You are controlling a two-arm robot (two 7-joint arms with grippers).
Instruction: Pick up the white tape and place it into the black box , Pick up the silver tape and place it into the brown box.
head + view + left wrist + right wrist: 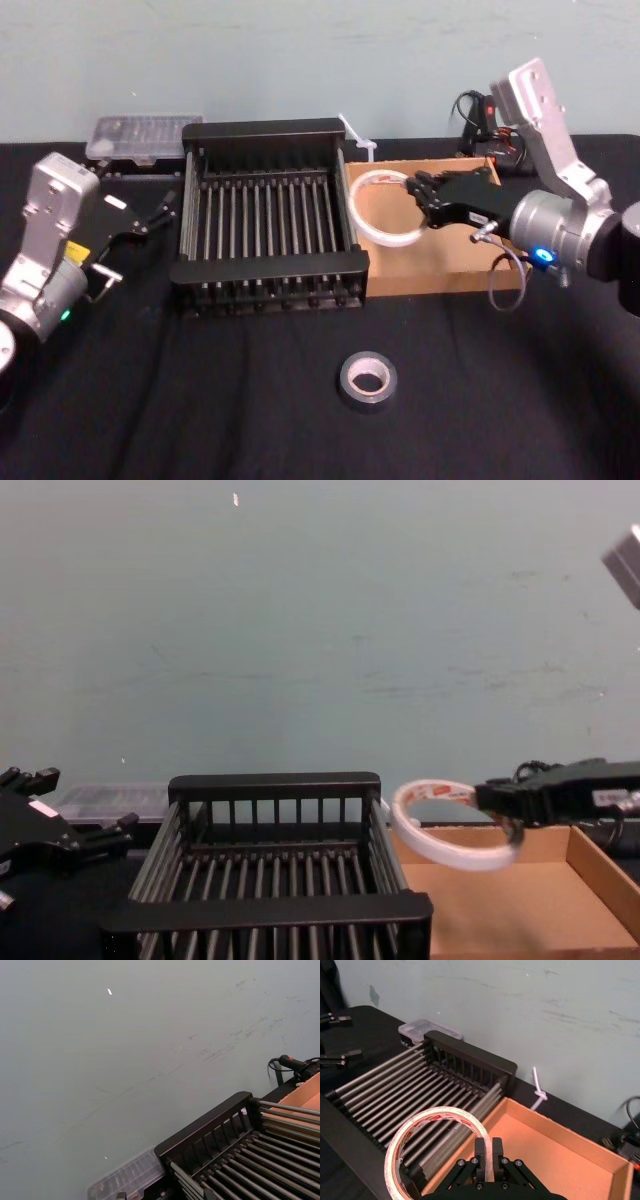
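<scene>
Head view: the right gripper [415,190], jaws clamped on the one white tape [380,238], holds it centre-right over the brown box [440,276], beside the black box [260,267]. The one silver tape [346,382] lies lower centre. The left gripper [150,215], jaws spread and empty, sits at left. Left wrist view: both boxes' corners, lower right. Right wrist view: red print inside the ring. Chest view: the ring sits just right of the black rim.

The white tape [440,1111] was milky white, with red print on its inner core. The black box [268,268] was all black bars, the brown box [450,260] plain tan cardboard. The silver tape [343,382] was dark grey with a pale core, on a black surface [200,400].
</scene>
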